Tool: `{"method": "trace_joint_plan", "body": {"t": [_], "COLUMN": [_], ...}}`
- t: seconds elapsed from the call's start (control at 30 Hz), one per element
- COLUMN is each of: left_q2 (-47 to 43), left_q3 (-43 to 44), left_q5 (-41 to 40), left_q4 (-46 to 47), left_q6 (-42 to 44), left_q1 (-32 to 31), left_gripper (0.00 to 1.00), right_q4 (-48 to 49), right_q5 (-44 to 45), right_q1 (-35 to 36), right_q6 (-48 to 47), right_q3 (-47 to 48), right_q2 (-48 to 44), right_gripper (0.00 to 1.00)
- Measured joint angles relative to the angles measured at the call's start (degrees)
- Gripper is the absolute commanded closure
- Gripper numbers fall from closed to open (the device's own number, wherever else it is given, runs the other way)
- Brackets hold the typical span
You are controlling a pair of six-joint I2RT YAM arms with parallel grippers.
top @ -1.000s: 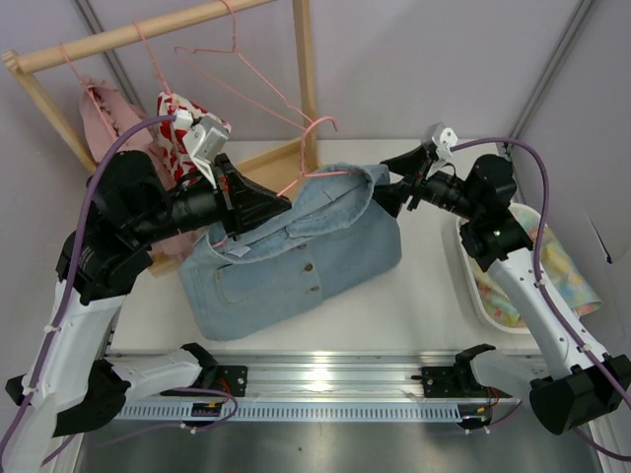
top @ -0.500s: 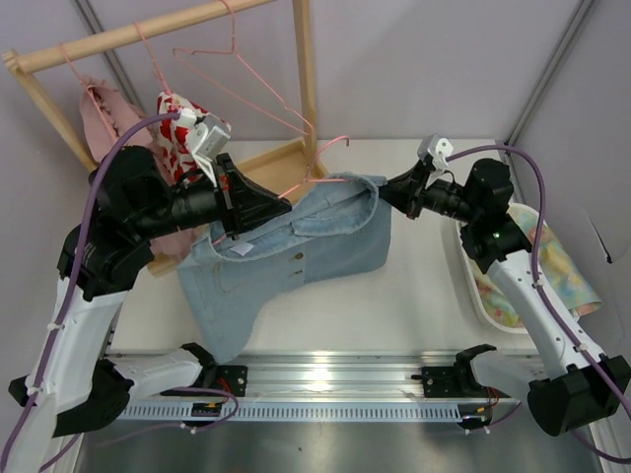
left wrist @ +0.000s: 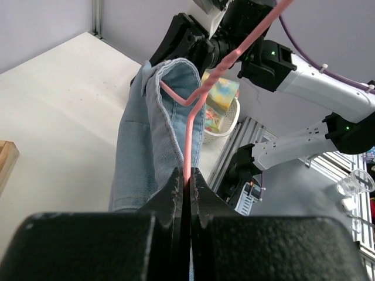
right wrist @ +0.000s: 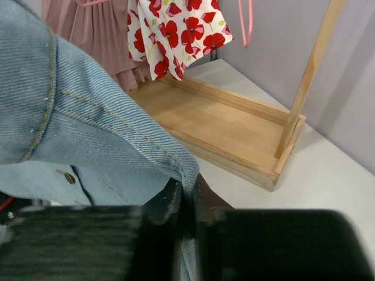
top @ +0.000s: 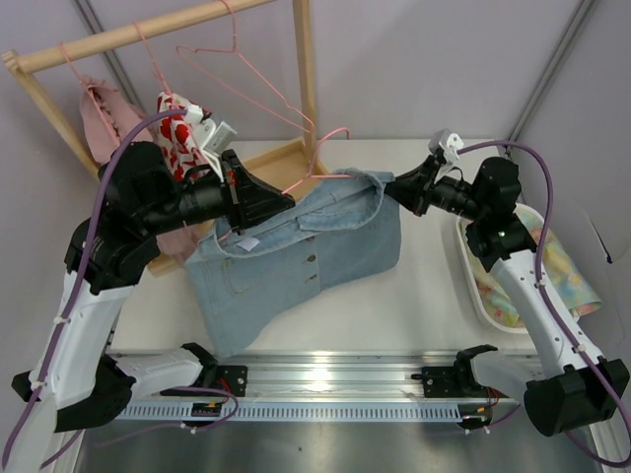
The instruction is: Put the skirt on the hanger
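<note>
The light blue denim skirt (top: 296, 256) hangs above the white table, its waistband stretched between the two arms. A pink wire hanger (top: 317, 175) runs inside the waistband, its hook sticking up near the rack post. My left gripper (top: 264, 202) is shut on the hanger's wire (left wrist: 188, 143) at the skirt's left end. My right gripper (top: 394, 187) is shut on the waistband's right corner; the denim edge (right wrist: 188, 170) is pinched between its fingers. In the left wrist view the skirt (left wrist: 158, 129) drapes over the hanger's far shoulder.
The wooden rack (top: 128, 34) stands at the back left with its base tray (right wrist: 228, 132). A pink dress (top: 104, 113), a white garment with red flowers (top: 177, 128) and spare pink hangers (top: 246, 84) hang on it. A white basket (top: 493, 296) holding cloth sits at the right.
My right gripper, open a second ago, has shut on the waistband corner. The skirt is still spread between the arms; the left arm shifted slightly.
</note>
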Motion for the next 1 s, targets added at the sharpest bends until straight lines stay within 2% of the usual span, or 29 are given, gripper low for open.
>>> {"method": "trace_joint_plan", "body": {"t": [0.03, 0.07, 0.13, 0.17, 0.33, 0.5, 0.83, 1.0], "left_q2": [0.00, -0.02, -0.68, -1.44, -5.16, -5.81, -6.12, -6.95], "left_q3": [-0.04, -0.24, -0.57, -0.90, -3.28, -5.25, -16.35, -19.50], "left_q5": [-0.17, -0.24, -0.76, -1.40, -3.96, -11.80, -23.52, -30.71], "left_q4": [0.02, 0.07, 0.28, 0.48, 0.83, 0.92, 2.21, 2.95], "left_q6": [0.00, -0.02, -0.07, -0.02, 0.39, 0.50, -1.25, -2.78], "left_q1": [0.00, 0.00, 0.07, 0.17, 0.22, 0.22, 0.22, 0.13], "left_gripper": [1.00, 1.00, 1.00, 1.00, 1.00, 1.00, 1.00, 1.00], "right_q4": [-0.63, -1.79, -4.24, -5.53, -11.37, -12.17, -14.16, -14.64], "right_q5": [-0.02, 0.31, 3.74, 5.25, 12.04, 14.78, 29.44, 35.15], "right_q1": [-0.28, -0.70, -2.97, -4.24, -5.77, -4.20, 10.78, 12.83], "right_q6": [0.66, 1.25, 2.54, 3.37, 7.85, 14.45, 20.44, 23.65], "right_q3": [0.52, 1.51, 3.21, 4.00, 7.63, 9.99, 9.86, 9.64], "right_q2": [0.09, 0.26, 0.63, 0.90, 0.13, -2.80, -2.93, -0.48], "right_gripper": [0.72, 0.44, 0.23, 0.17, 0.14, 0.15, 0.13, 0.13]}}
